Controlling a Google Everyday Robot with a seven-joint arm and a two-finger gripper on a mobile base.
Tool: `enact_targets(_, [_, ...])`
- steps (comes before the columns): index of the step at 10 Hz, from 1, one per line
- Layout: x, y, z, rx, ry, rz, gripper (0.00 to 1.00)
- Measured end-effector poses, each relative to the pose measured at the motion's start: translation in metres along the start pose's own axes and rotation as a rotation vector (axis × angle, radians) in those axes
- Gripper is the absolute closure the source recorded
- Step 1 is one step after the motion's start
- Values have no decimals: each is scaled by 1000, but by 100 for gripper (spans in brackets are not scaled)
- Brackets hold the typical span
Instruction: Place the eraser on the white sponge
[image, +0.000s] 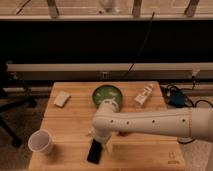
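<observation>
So the robot's white arm (155, 124) is reaching in from the right side across the wooden table (75, 120). Its gripper (99, 138) is hanging down near the front edge, right over the top end of the eraser (94, 152). The eraser is the flat black block that's lying on the wood at front centre. The gripper's looking like it's touching or just above it, and it's open, but honestly I can't tell whether it's holding anything, since the wrist is blocking that bit.

The white sponge (62, 99) is sitting well apart from all that, near the back left corner of the table. A green bowl (107, 93) is sitting at back centre, partly behind the arm, and a white bottle (144, 94) is lying tilted to its right. A white paper cup (41, 143) is standing upright at the front left corner.
</observation>
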Motion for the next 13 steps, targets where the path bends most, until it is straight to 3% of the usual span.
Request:
enact_targets(4, [-16, 7, 20, -5, -19, -80, 20])
enact_targets(8, [-19, 6, 32, -30, -12, -119, 20])
enact_targets(9, [-19, 4, 33, -40, -6, -126, 24])
enact_targets(13, [-18, 3, 37, -102, 30, -153, 63])
